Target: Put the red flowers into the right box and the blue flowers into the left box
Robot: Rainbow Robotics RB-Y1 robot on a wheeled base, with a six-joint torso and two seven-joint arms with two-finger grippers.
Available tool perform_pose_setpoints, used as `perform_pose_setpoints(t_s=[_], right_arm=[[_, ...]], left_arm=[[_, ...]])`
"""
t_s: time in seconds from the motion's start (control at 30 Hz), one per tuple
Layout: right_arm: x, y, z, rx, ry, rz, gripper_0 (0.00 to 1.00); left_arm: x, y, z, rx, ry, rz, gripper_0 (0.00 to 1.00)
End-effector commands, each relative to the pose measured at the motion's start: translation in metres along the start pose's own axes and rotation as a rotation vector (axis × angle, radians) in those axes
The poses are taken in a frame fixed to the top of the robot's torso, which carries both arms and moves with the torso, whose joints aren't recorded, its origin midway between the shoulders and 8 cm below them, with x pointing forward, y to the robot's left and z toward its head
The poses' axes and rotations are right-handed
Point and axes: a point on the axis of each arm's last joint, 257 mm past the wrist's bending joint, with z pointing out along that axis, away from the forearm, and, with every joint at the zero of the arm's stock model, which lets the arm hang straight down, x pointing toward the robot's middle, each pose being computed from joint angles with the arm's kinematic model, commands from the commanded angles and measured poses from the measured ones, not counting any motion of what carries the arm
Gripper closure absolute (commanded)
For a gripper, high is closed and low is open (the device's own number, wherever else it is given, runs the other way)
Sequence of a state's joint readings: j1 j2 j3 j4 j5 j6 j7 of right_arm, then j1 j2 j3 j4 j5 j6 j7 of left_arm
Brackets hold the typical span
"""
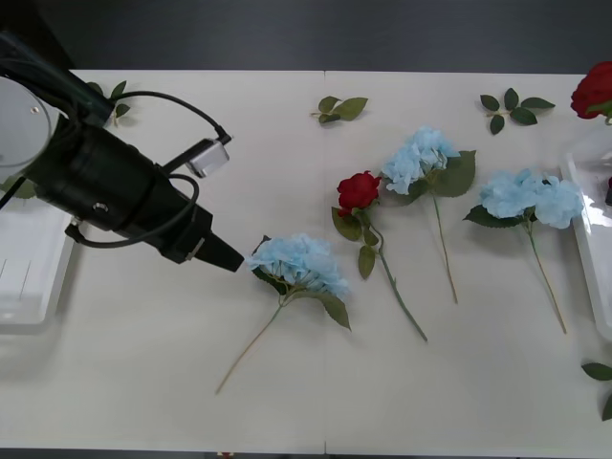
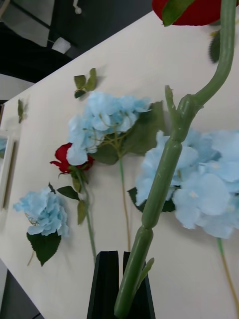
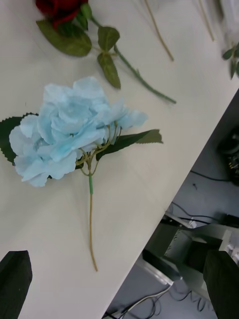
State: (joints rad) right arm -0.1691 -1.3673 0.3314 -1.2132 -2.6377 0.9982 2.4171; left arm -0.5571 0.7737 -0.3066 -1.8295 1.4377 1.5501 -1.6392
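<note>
The left gripper (image 1: 228, 257) hangs just beside a blue flower (image 1: 298, 264) on the white table (image 1: 143, 363) — its black fingers (image 3: 15, 279) are spread wide apart and hold nothing. The right gripper (image 2: 121, 284) has its fingers pressed together on the green stem of a red rose (image 2: 164, 179) (the red head is up by the right box (image 1: 585, 225)). One more red rose (image 1: 359, 190) and two more blue flowers (image 1: 421, 158) lie flat on the table. The left box (image 1: 29, 277) sits behind the left arm

Right box (image 1: 585, 251) cut by edge; held rose head (image 2: 195, 11) cropped.
</note>
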Motion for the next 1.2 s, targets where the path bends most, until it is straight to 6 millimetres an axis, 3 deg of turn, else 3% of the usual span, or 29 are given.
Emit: perform_pose_setpoints(t_s=[0.03, 0.27, 0.6, 0.8, 0.97, 1.2], right_arm=[[-0.016, -0.030, -0.034, 0.100, -0.022, -0.009, 1.00], [-0.006, -0.097, -0.077, 0.305, 0.006, -0.057, 1.00], [-0.006, -0.155, -0.123, 0.509, -0.014, -0.093, 1.00], [0.001, -0.182, -0.126, 0.603, -0.022, -0.129, 1.00], [0.014, -0.204, -0.128, 0.680, 0.020, -0.184, 1.00], [0.022, -0.215, -0.126, 0.727, 0.058, -0.244, 1.00]], left_arm=[[0.010, 0.006, 0.010, -0.082, 0.037, 0.132, 0.00], [0.022, 0.015, 0.052, -0.156, 0.063, 0.198, 0.00], [0.035, 0.035, 0.087, -0.269, 0.076, 0.262, 0.00], [0.045, 0.040, 0.102, -0.307, 0.089, 0.262, 0.00], [0.052, 0.032, 0.120, -0.315, 0.101, 0.220, 0.00], [0.054, 0.016, 0.141, -0.314, 0.114, 0.164, 0.00]])
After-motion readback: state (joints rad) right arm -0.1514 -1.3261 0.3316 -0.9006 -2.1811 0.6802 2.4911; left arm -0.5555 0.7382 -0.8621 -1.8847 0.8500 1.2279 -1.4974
